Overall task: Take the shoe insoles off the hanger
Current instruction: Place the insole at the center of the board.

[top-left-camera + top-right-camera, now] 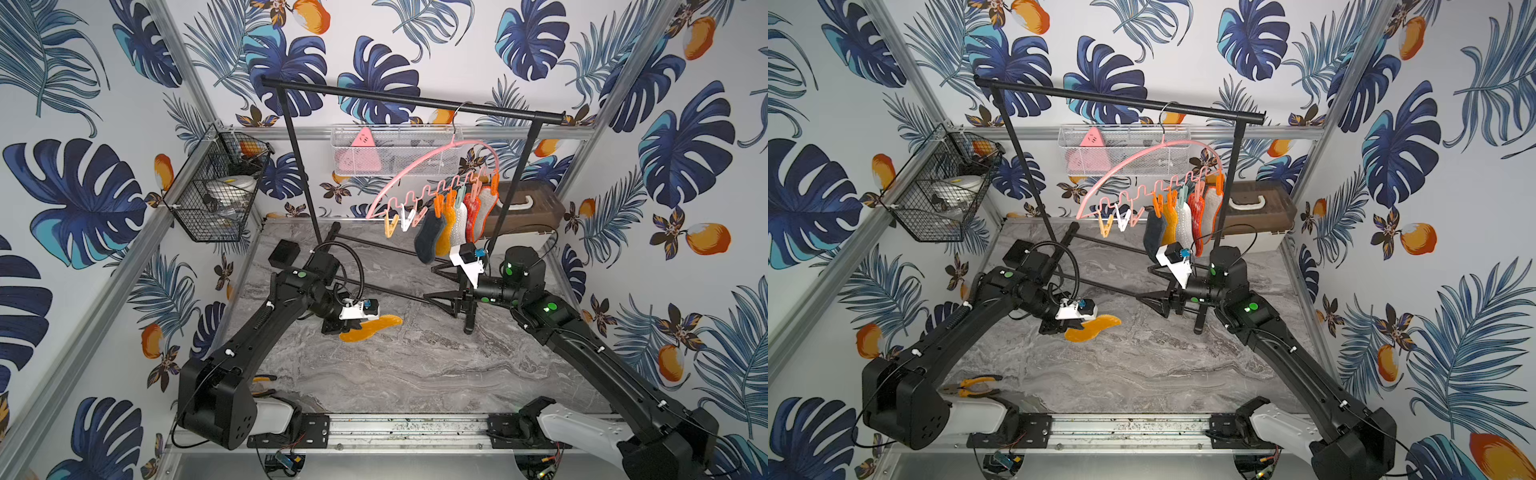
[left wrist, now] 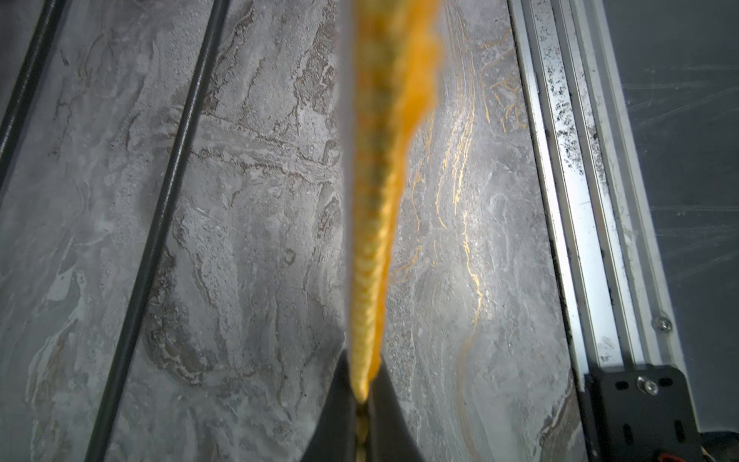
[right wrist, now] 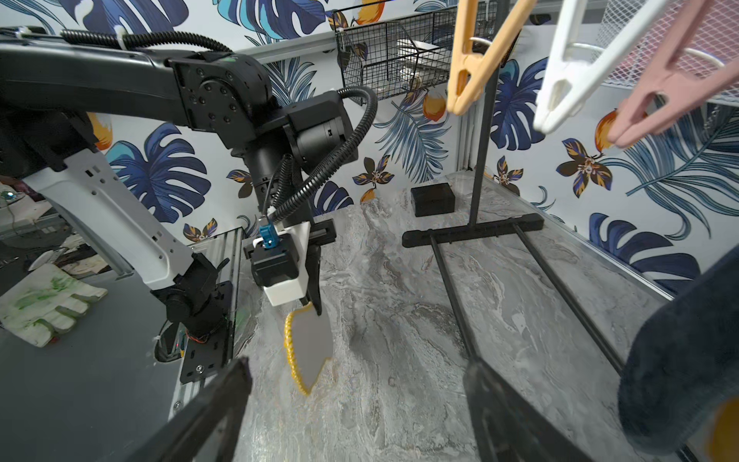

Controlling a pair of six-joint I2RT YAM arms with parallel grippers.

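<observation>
1. Left end effector (image 2: 362,400) is clamped on the orange insole (image 1: 384,322), above the bench (image 1: 415,374).
2. Right end effector (image 3: 356,412) gapes wide, empty, near the other insoles (image 1: 453,220) clipped on the hanger (image 1: 419,166).

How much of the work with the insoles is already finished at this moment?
Done: one orange insole is off the hanger. In hand: the left tool grips it, low over the table. Left: five insoles hang clipped; the open right tool is near them.

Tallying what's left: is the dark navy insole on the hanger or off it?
On. The dark navy insole hangs from the wavy bar of the pink hanger, clear of the marble table.
</observation>
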